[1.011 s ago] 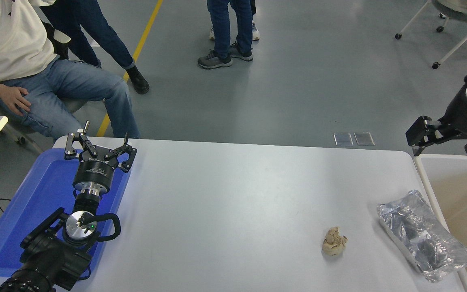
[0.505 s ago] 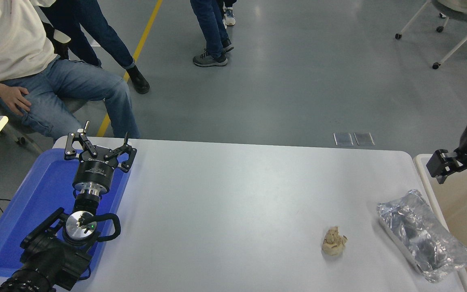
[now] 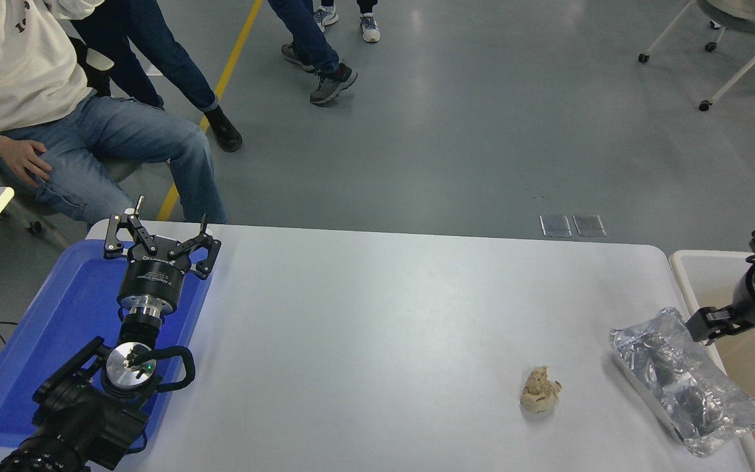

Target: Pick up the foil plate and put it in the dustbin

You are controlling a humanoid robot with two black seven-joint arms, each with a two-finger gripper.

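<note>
The foil plate [image 3: 685,380], shiny and wrinkled, lies at the table's right edge near the front. The dustbin [image 3: 684,269] stands right beside it off the table's right side; only its off-white rim and a strip of its tan inside show. My right gripper [image 3: 741,328] comes in from the right edge, open, low over the bin's rim. One finger [image 3: 705,324] is right by the plate's far right corner; whether it touches the plate does not show. My left gripper [image 3: 161,237] is parked, open and empty, over the blue tray at the lower left.
A small beige wadded lump [image 3: 540,390] lies left of the foil plate. The flat blue tray [image 3: 43,321] sits at the table's left edge. A person sits at the far left, and another walks on the floor beyond.
My right gripper has come down and toward me, from above the bin's far corner to beside the foil plate's far end. The standing person has walked left. The plate has not moved.
</note>
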